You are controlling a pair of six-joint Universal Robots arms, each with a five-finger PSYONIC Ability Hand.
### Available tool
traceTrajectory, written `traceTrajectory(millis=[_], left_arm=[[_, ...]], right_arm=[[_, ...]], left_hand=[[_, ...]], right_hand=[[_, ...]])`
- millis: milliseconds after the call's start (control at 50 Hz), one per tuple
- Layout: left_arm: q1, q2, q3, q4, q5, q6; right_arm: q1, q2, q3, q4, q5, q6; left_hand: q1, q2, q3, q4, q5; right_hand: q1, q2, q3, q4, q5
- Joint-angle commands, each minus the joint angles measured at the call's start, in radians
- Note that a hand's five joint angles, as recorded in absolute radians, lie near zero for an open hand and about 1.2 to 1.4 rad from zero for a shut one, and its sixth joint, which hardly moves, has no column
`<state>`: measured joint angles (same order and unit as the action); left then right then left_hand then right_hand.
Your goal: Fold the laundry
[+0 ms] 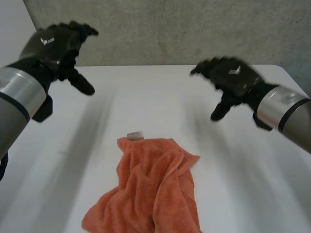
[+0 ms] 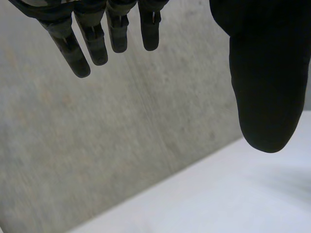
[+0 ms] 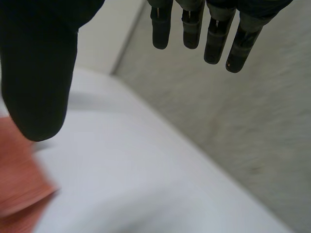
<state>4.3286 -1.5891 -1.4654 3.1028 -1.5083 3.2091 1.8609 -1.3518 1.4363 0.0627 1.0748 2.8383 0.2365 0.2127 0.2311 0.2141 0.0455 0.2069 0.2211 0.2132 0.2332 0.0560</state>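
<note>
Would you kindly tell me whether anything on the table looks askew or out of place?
The orange terry towel lies crumpled and askew on the white table, bunched in loose folds rather than flat, its small grey tag poking out at the far edge. Nothing else stands out.

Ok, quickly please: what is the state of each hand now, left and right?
Left hand: open, fingers straight, holding nothing.
Right hand: open, holding nothing, not touching the crumpled orange terry towel on the white table.
</note>
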Motion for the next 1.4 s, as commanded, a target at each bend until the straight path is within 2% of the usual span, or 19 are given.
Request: traceTrajectory(millis=[20,140,280,400,480,520,640,740,820,900,980,1100,1140,1160,1220,1240,1340,1400], left_arm=[[-0.032,0.008,-0.102,-0.092,-0.013,-0.129],[-0.035,0.073,-0.252,-0.049,-0.021,-0.276],[-0.040,0.136,-0.363,-0.053,-0.021,-0.308],[-0.105,0.149,-0.426,-0.058,-0.024,-0.310],[-0.136,0.141,-0.464,-0.052,-0.026,-0.308],[-0.141,0.135,-0.475,-0.050,-0.026,-0.308],[-0.144,0.098,-0.484,-0.049,-0.026,-0.307],[-0.144,0.052,-0.484,-0.041,-0.018,-0.299],[-0.144,-0.012,-0.480,-0.023,-0.019,-0.293],[-0.145,-0.092,-0.472,-0.004,-0.021,-0.293],[-0.152,-0.166,-0.466,-0.001,-0.019,-0.293],[-0.219,-0.253,-0.428,0.016,-0.021,-0.293],[-0.231,-0.270,-0.417,0.025,-0.023,-0.293],[-0.237,-0.281,-0.408,0.037,-0.027,-0.293],[-0.244,-0.284,-0.398,0.077,-0.052,-0.293],[-0.244,-0.281,-0.389,0.111,-0.078,-0.290],[-0.244,-0.270,-0.304,0.181,-0.130,-0.258],[-0.231,-0.276,-0.203,0.189,-0.128,-0.181]], right_arm=[[0.007,0.117,-0.013,0.144,-0.131,-0.203],[0.040,0.241,-0.016,0.144,-0.144,-0.252],[0.067,0.359,-0.016,0.103,-0.177,-0.264],[0.099,0.407,-0.017,0.019,-0.177,-0.257],[0.118,0.419,-0.023,-0.026,-0.176,-0.247],[0.129,0.418,-0.031,-0.040,-0.173,-0.238],[0.130,0.418,-0.068,-0.046,-0.155,-0.139],[0.119,0.402,-0.077,-0.066,-0.063,-0.045],[0.115,0.367,-0.065,-0.095,0.011,-0.027],[0.110,0.333,-0.051,-0.095,0.045,-0.027],[0.101,0.306,-0.030,-0.092,0.050,-0.027],[0.090,0.267,0.024,-0.093,0.040,-0.027],[0.089,0.255,0.045,-0.095,0.042,-0.027],[0.089,0.249,0.050,-0.096,0.042,-0.028],[0.087,0.229,0.065,-0.096,0.042,-0.027],[0.086,0.221,0.069,-0.096,0.043,-0.028],[0.043,0.155,0.075,-0.089,0.056,-0.028],[0.027,0.111,0.081,-0.080,0.056,-0.028]], left_hand=[[0.003,0.027,0.009,0.026,0.020],[0.015,0.039,0.021,0.038,0.032],[0.036,0.060,0.041,0.058,0.052],[0.036,0.060,0.041,0.058,0.052],[0.036,0.060,0.041,0.058,0.052],[0.036,0.060,0.041,0.058,0.052],[0.056,0.080,0.062,0.079,0.073],[0.103,0.127,0.109,0.126,0.120],[0.103,0.127,0.109,0.126,0.120],[0.112,0.136,0.117,0.134,0.129],[0.124,0.148,0.129,0.146,0.140],[0.156,0.180,0.161,0.178,0.172],[0.255,0.279,0.261,0.278,0.272],[0.468,0.492,0.474,0.490,0.485],[0.915,0.939,0.920,0.937,0.932],[1.157,1.181,1.163,1.180,1.174],[1.160,1.184,1.165,1.182,1.176],[1.160,1.184,1.165,1.182,1.176]], right_hand=[[0.013,-0.001,0.007,-0.013,-0.011],[0.204,0.190,0.197,0.177,0.180],[0.383,0.369,0.377,0.356,0.359],[0.623,0.609,0.617,0.597,0.600],[0.949,0.935,0.943,0.923,0.925],[1.184,1.169,1.177,1.157,1.160],[1.189,1.175,1.183,1.163,1.166],[1.189,1.175,1.183,1.163,1.166],[1.189,1.175,1.183,1.163,1.166],[1.189,1.175,1.183,1.163,1.166],[1.189,1.175,1.183,1.163,1.166],[1.189,1.175,1.183,1.163,1.166],[1.189,1.175,1.183,1.163,1.166],[1.189,1.175,1.183,1.163,1.166],[1.189,1.175,1.183,1.163,1.166],[1.189,1.175,1.183,1.163,1.166],[1.189,1.175,1.183,1.163,1.166],[1.189,1.175,1.183,1.163,1.166]])
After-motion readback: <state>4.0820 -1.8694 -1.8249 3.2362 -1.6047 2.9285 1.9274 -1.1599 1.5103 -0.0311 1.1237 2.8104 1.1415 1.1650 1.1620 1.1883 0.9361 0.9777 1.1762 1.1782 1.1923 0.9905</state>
